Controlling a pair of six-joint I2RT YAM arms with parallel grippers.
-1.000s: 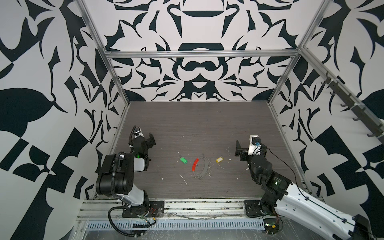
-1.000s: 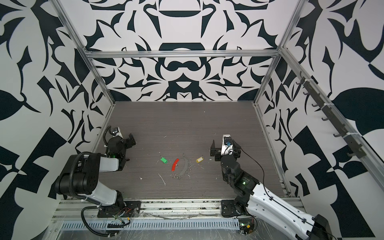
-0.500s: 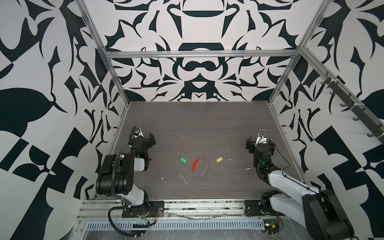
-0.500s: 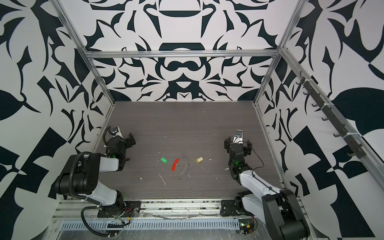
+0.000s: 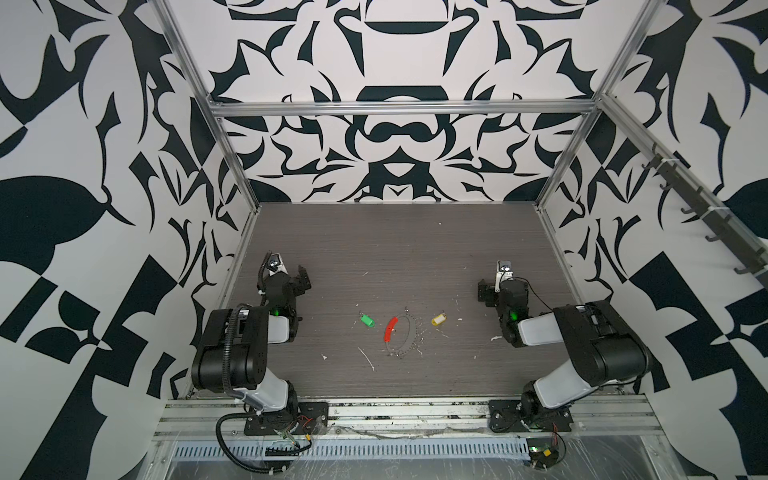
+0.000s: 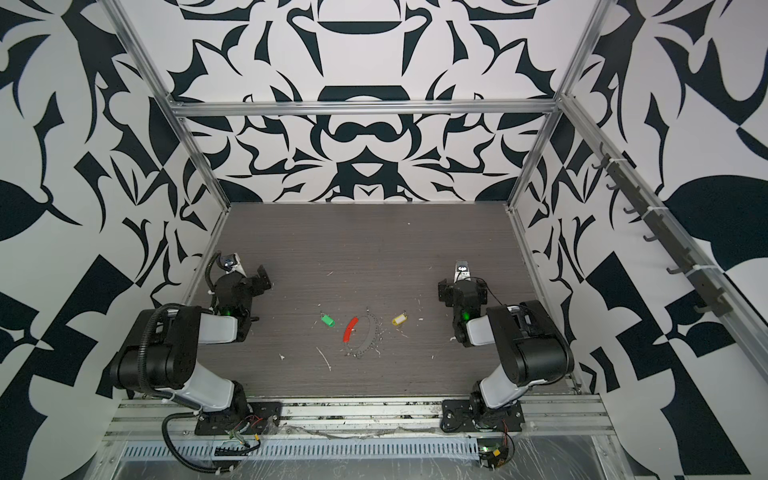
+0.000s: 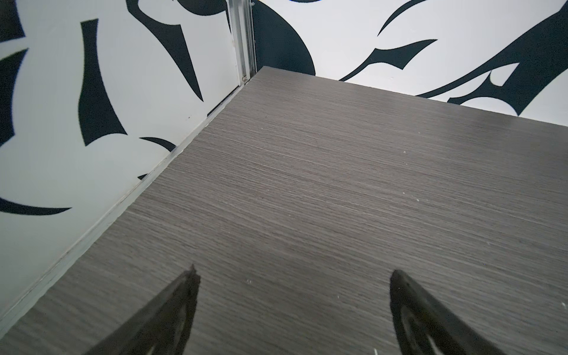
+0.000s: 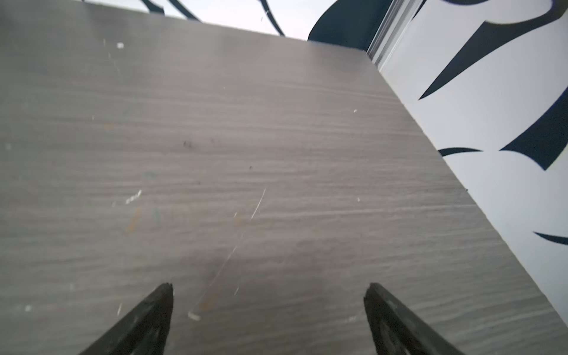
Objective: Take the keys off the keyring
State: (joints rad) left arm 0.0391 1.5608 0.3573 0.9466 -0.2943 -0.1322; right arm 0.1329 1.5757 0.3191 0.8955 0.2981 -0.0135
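Two end effectors have their fingers spread wide apart and nothing between them: the left end effector (image 7: 292, 272) is hovering low over bare table (image 5: 395, 249) close to the left wall, and the right end effector (image 8: 269, 287) is still moving low near the right wall, its wrist view slightly blurred. Both arms are folded back at their own sides of the table, well apart from the small objects in the middle. There, in both top views, the keyring (image 5: 416, 332) is lying flat as a thin silver hoop, with its red sleeve (image 6: 350, 328) along the left side. The green key (image 5: 367, 320) is lying to the left of the sleeve, clearly apart from the hoop. The yellow key (image 5: 438, 319) is lying just to the right of the hoop; it is looking separate too, though its tiny silver loop is too small to judge for certain. Small white scraps (image 5: 368, 358) are lying scattered on the grey wood-grain surface around them. Black-and-white patterned walls (image 5: 104, 166) are enclosing the table on three sides.
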